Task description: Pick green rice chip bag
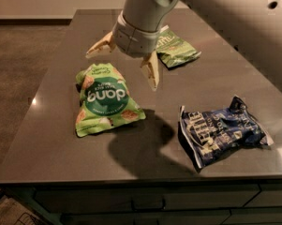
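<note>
The green rice chip bag (105,100) lies on the dark table (51,139), left of centre, puffy and light green with a dark green circle and white "dang" lettering. My gripper (124,62) hangs above the table just over the bag's upper right edge. Its two tan fingers (151,71) are spread wide apart and hold nothing. The arm comes down from the upper right.
A smaller, flat olive-green bag (175,49) lies behind the gripper, partly hidden by the wrist. A dark blue bag (220,132) lies at the right front. The table's front edge (131,182) is close below the bags, with drawers under it.
</note>
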Controlling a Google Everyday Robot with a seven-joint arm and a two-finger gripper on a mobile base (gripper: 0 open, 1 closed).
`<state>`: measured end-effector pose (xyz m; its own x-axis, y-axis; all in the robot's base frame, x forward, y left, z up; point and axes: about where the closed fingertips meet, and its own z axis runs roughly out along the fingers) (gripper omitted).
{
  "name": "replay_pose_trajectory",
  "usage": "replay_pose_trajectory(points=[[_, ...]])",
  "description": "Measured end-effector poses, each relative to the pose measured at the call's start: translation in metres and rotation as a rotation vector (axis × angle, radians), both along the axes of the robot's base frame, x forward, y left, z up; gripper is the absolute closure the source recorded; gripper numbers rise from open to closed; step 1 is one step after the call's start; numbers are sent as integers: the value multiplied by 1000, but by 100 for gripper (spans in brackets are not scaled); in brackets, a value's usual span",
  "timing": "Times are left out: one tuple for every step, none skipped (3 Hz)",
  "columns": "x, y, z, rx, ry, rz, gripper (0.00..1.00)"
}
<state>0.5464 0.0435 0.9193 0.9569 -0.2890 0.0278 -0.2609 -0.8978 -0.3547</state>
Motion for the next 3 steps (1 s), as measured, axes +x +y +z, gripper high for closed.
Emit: replay_pose_trajectory(points=[[0, 0, 0, 0, 0, 0, 0], [2, 1, -2, -35, 2, 10, 0], [7, 6, -10, -103, -2, 60, 0]])
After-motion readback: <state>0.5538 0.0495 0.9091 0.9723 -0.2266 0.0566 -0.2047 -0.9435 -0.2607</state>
